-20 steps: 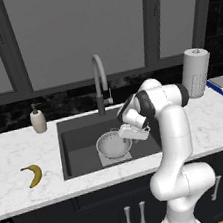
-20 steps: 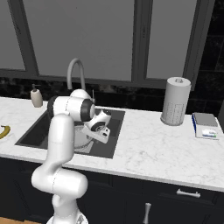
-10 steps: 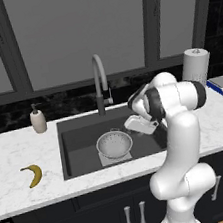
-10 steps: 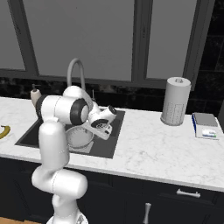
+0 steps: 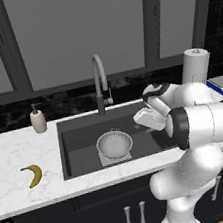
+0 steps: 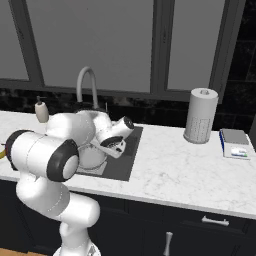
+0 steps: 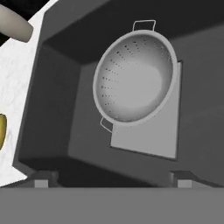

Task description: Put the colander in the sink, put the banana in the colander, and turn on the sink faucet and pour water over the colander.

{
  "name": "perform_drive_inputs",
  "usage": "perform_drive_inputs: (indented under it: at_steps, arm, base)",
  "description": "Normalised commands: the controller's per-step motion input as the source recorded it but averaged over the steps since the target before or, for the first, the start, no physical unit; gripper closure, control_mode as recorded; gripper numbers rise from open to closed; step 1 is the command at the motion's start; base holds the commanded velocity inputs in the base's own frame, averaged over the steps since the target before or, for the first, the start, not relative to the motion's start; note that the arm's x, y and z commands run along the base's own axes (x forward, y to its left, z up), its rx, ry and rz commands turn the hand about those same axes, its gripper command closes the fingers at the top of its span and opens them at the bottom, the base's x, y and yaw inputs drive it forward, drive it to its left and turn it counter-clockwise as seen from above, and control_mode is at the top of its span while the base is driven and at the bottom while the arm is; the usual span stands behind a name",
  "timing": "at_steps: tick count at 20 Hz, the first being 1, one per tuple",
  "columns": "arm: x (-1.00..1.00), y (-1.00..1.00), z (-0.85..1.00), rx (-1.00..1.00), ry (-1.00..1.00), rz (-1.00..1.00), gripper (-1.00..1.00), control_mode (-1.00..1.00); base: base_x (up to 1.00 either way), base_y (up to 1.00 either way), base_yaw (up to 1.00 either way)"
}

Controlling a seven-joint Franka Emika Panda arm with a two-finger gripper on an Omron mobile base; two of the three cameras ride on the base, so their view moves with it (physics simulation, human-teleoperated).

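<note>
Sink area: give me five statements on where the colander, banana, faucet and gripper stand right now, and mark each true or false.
1. The colander sits upright in the sink, on the lighter patch. True.
2. The banana lies inside the colander. False: it lies on the counter left of the sink, and the colander is empty.
3. Water runs from the faucet. False: no stream shows under the spout.
4. The gripper holds the colander. False: its fingertips are spread with nothing between them, well clear of the colander.
5. A soap dispenser stands on the counter behind the sink's left corner. True.
</note>
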Motion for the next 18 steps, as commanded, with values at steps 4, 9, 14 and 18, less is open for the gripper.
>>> perform_drive_inputs:
  at_steps: [4,9,14,18]
  arm:
    - [-0.73,0.0,1.0,0.0,0.05,0.0,-1.0,-1.0]
    - [-0.97,0.04,0.99,-0.1,0.0,0.0,-1.0,-1.0]
    - [-0.95,0.44,0.78,-0.16,-0.07,0.0,-1.0,-1.0]
    - [-0.58,0.84,0.55,-0.13,-0.07,0.0,-1.0,-1.0]
  base:
    - [0.0,0.0,0.0]
    - [0.0,0.0,0.0]
    - [0.0,0.0,0.0]
    - [0.0,0.0,0.0]
